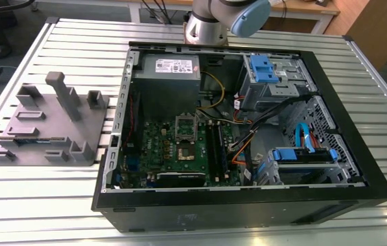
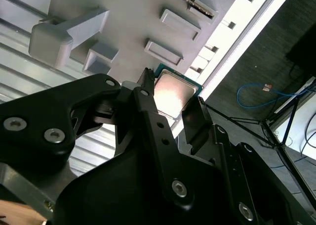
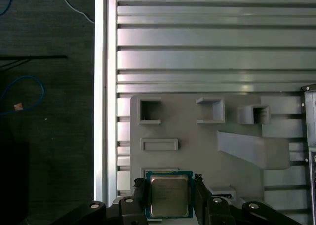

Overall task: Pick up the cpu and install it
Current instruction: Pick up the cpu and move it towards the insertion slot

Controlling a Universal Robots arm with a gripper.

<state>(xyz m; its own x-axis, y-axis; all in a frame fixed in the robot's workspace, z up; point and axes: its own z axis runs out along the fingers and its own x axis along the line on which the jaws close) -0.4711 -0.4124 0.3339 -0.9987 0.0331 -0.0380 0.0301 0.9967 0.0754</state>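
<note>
In both wrist views the cpu (image 3: 169, 195) (image 2: 174, 89), a small square chip with a silvery top and a thin green rim, sits between the black fingers of my gripper (image 3: 169, 185) (image 2: 173, 100). One finger (image 3: 139, 191) presses on one edge and the other finger (image 3: 200, 195) on the opposite edge, so the gripper is shut on it. The chip hangs over the grey plastic fixture (image 3: 197, 141) (image 2: 128, 18) near the table's edge. In the exterior view the fixture (image 1: 43, 128) lies to the left of the open computer case (image 1: 241, 128).
Inside the case the green motherboard (image 1: 179, 154) lies flat, with a silver socket frame (image 1: 185, 125) near its middle. Cables, blue drive bays (image 1: 268, 69) and the power supply (image 1: 171, 69) crowd the case. A tall post (image 1: 60, 92) rises from the fixture. The slatted table (image 1: 43, 205) surrounds everything.
</note>
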